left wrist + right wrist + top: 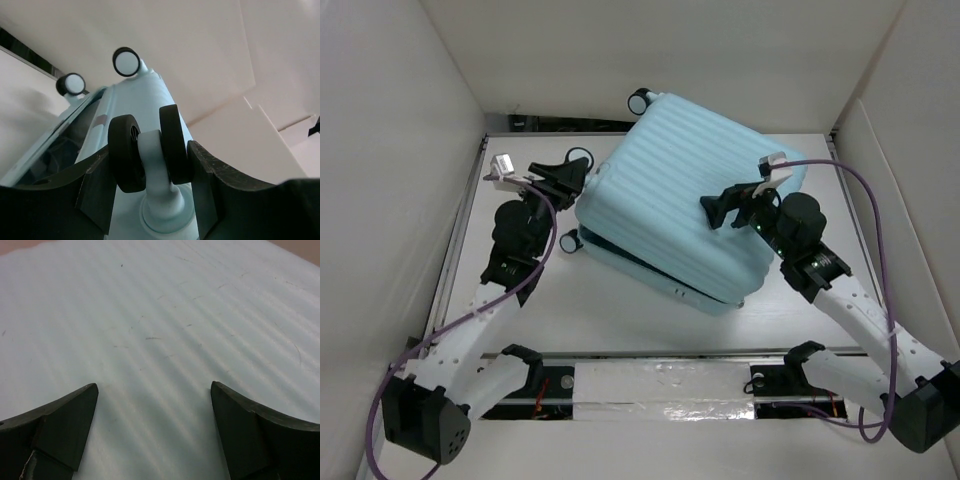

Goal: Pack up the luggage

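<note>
Tilting the luggage (685, 195) up, mid-table and slightly ajar at its near-left edge: lift with left gripper (565, 172) clamped around the far-left spinner wheel (150, 147); steady the ribbed lid (160, 315) with right gripper (735, 208), jaws spread wide, empty, without sliding.

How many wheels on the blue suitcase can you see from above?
3. The back wheel is at the far corner, the left wheel is clamped in the jaws of the left gripper, and the front wheel is lower on that side. A fourth may hide under the suitcase.
</note>
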`<state>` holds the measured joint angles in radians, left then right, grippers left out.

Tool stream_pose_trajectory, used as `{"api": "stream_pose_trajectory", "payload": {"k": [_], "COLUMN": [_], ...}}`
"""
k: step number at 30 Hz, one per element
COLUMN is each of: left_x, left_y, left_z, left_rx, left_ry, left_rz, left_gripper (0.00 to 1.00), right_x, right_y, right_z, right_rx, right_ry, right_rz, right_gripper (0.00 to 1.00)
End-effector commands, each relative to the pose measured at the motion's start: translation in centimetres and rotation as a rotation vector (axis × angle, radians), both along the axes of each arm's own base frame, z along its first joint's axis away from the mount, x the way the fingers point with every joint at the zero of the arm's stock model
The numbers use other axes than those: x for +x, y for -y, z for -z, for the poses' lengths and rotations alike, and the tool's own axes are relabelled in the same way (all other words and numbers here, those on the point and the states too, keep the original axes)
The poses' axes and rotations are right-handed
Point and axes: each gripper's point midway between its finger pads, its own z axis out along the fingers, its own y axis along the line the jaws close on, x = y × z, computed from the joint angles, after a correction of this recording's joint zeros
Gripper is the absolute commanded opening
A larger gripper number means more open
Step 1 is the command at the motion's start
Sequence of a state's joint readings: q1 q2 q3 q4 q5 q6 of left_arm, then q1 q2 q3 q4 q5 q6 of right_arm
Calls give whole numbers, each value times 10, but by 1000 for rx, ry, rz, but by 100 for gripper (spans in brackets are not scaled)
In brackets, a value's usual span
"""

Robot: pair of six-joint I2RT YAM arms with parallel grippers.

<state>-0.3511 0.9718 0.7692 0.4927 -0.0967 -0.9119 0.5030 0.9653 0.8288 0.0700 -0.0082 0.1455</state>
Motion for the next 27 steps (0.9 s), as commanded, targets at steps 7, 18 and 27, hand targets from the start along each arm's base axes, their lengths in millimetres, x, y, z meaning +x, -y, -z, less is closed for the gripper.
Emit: {"api": "stream_pose_trajectory", "payload": {"k": [7, 18, 27], "left_x": [-5, 21, 39], "left_y": [15, -5, -8], "left_z": [-37, 50, 81], "left_rx": [54, 33, 47], "left_ry": [201, 10, -74], "left_rz": [91, 65, 39], "left_gripper": [0, 0, 0], "right_x": [-29, -65, -73], "right_y": [0, 36, 70], "right_z": [9, 19, 25], "right_rx": [-29, -5, 40], "right_ry": [-76, -72, -103], "right_rz": [-82, 10, 182], "right_gripper": [97, 52, 73]}}
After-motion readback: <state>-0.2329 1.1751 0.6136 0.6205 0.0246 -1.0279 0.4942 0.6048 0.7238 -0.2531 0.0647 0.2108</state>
